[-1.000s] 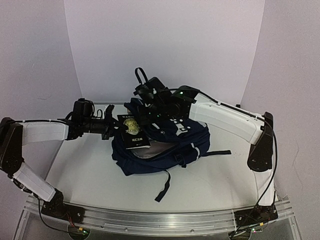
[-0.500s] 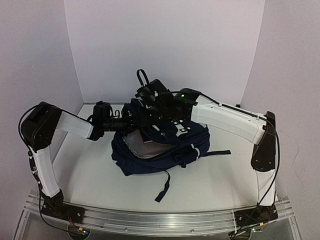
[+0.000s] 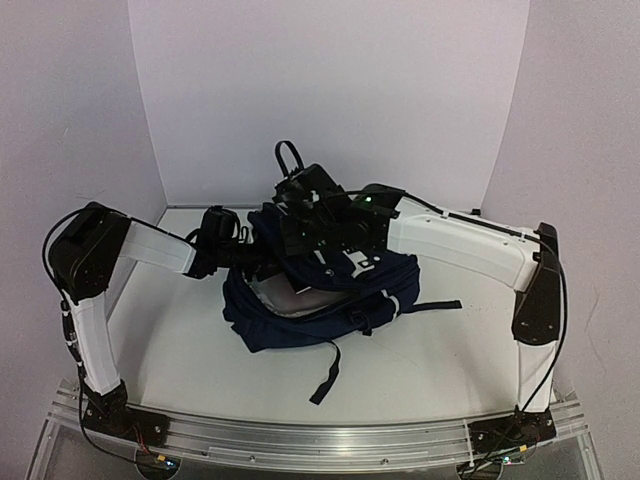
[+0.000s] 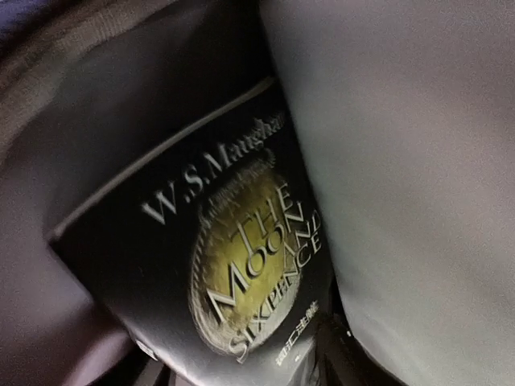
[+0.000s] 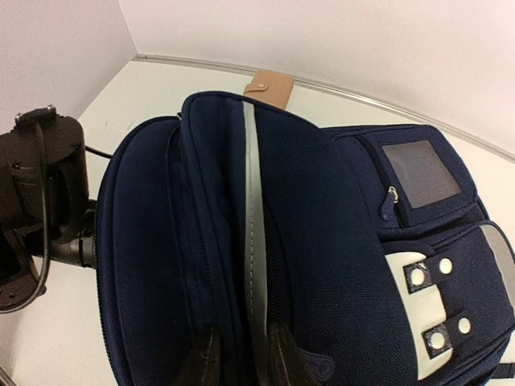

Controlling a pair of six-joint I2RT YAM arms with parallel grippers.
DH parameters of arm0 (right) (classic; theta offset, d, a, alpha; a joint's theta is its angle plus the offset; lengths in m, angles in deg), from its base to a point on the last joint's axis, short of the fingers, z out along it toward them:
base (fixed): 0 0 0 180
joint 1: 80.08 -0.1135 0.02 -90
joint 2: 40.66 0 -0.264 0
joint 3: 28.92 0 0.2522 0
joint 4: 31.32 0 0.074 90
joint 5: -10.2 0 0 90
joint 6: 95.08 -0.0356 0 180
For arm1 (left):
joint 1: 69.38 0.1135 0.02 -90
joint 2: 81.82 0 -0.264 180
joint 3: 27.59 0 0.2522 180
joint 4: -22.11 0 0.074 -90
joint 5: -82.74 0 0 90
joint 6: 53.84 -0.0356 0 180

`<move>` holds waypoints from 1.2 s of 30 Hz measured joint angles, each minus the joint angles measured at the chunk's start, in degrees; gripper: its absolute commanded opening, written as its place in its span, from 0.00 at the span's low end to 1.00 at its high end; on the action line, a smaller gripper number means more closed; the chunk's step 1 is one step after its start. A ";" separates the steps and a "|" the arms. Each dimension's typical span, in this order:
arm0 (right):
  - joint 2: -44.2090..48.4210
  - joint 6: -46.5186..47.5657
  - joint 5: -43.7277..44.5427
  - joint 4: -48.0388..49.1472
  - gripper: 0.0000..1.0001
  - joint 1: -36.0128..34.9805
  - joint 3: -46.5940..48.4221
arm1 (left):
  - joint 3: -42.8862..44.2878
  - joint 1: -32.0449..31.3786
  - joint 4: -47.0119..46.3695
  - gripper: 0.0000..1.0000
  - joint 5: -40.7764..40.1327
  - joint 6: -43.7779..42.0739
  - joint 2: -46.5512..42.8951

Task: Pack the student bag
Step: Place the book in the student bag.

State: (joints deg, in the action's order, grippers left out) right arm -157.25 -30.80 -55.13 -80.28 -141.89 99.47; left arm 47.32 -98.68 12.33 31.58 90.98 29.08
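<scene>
Bag position: I have the student bag (image 3: 320, 300) lying on its side directly under the right gripper (image 5: 241, 358) and straight ahead of the left gripper (image 3: 255, 256).
Bag long axis: it runs from the left gripper's side across towards the right arm, a little skewed on the table.
Bag heading: the open mouth faces the left gripper; the front with the white block marks (image 5: 430, 305) lies on the far side of the right gripper from that mouth.
Left gripper: it is pushed into the bag's mouth. My wrist camera gives only dark slivers of the fingers at the bottom edge, so I cannot tell how far apart they stand or whether they hold anything.
Right gripper: its fingers sit close together with the bag's white-piped rim between them; I cannot tell whether they bite on the fabric.
Book: one black paperback (image 4: 225, 265) with a gold disc on the cover, just in front of the left gripper, leaning against the grey lining (image 4: 402, 161).
Counts: one bag, one book, two arms.
Straps: one dark strap (image 3: 328, 375) trails from the bag towards the arm bases, another (image 3: 440, 305) towards the right arm.
Tan item: one snap-closed notebook or wallet beyond the bag's far end from the right gripper.
Surface: a plain white table (image 3: 440, 350) with a metal rail (image 3: 300, 440) along the near edge.
Room: plain pale walls (image 3: 330, 90) close in on three sides.
</scene>
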 measured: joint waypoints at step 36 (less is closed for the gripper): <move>16.51 -12.95 -23.14 12.59 0.84 18.17 -34.17 | -3.89 10.39 68.05 0.88 -17.91 -26.48 -39.47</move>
State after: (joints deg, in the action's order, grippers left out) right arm -140.74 -43.75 -78.27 -67.69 -123.72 65.29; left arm 43.43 -88.30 80.37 13.67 64.50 -10.39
